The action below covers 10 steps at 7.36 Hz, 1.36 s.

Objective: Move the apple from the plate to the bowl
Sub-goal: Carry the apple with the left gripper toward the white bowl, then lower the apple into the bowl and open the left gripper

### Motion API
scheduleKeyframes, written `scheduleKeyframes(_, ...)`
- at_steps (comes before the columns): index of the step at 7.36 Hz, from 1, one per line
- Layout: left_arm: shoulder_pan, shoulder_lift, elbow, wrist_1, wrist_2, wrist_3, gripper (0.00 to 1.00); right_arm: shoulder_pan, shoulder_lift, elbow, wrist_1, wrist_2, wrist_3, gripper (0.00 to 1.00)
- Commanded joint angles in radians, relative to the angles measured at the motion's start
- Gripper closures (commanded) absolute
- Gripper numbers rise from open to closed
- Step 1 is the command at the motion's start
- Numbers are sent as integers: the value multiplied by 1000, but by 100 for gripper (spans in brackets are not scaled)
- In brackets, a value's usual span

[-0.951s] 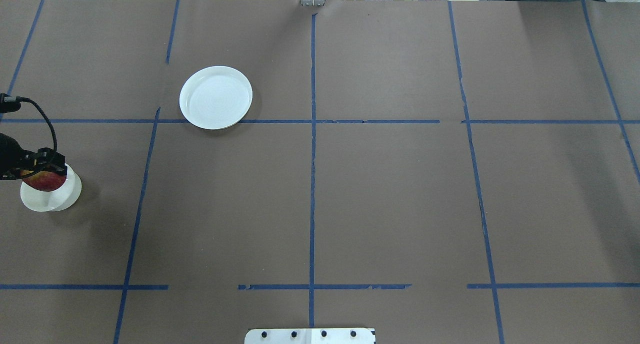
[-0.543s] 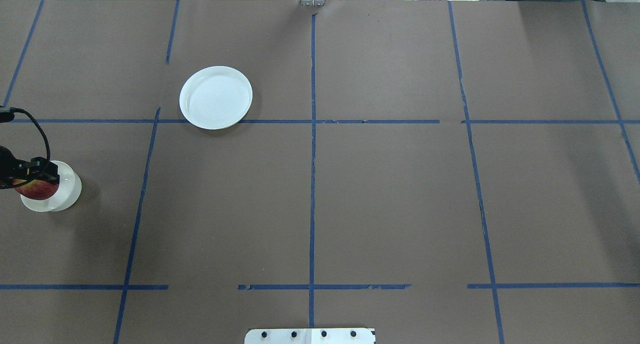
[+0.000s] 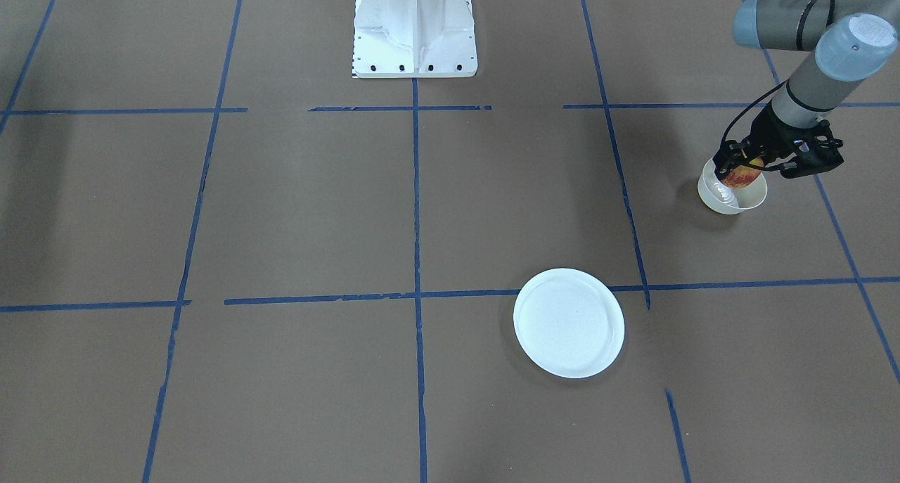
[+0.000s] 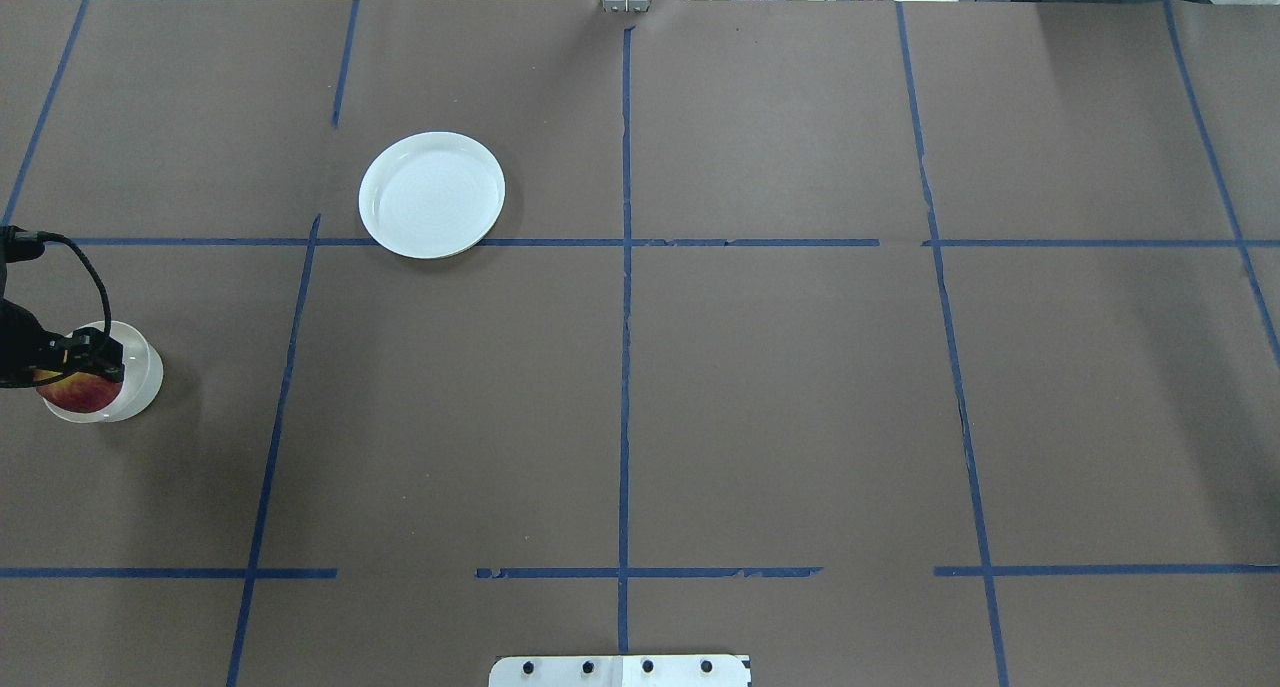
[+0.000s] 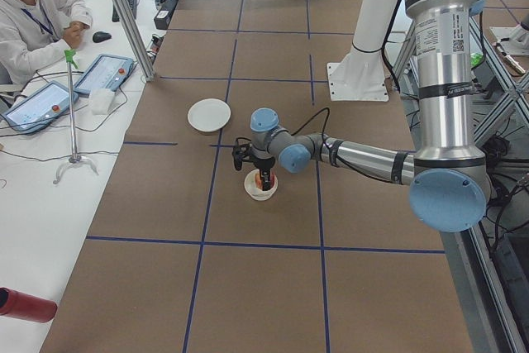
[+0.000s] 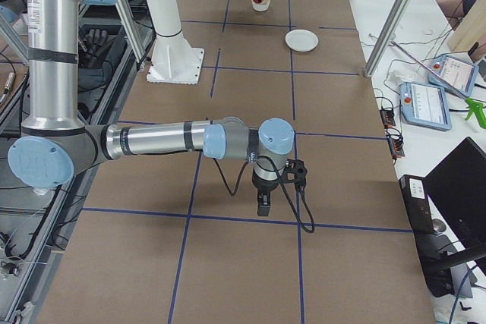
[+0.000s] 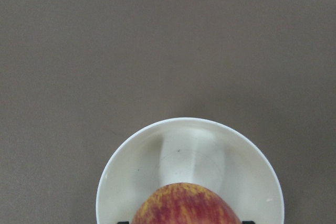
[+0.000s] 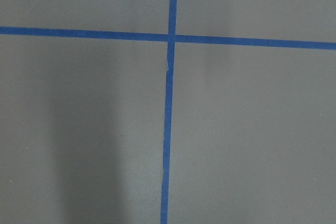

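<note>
The left gripper clamps the small round red-yellow apple over the deep cream-white bowl. Whether the right gripper is open cannot be told.

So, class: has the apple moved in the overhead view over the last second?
Yes. Against the bowl, which stayed put, the apple slid lower in the view, toward the bowl's lower rim.

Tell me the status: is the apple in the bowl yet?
Left gripper shut on the apple, over the bowl. Right gripper far off, state unclear. Plate bare; nothing blocking.
</note>
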Motion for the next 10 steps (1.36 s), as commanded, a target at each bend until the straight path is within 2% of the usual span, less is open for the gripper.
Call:
scheduleKeyframes(1,12,-2,13,0,-2,-1,49,0,0,0,0,0,0,0)
scheduleKeyframes(3,15,-3,13,0,-2,-2,14,0,0,0,0,0,0,0)
scheduleKeyframes(4,15,-3,13,0,-3,-2,1,0,0,-1,0,0,0,0)
scheduleKeyframes(7,14,-11,-1,2,-6,-2,0,0,0,0,0,0,0,0)
scheduleKeyframes(9,-5,12,-100,18,-80,8,0,0,0,0,0,0,0,0)
scheduleKeyframes(10,-46,67,-179,26,-100,28,0,0,0,0,0,0,0,0)
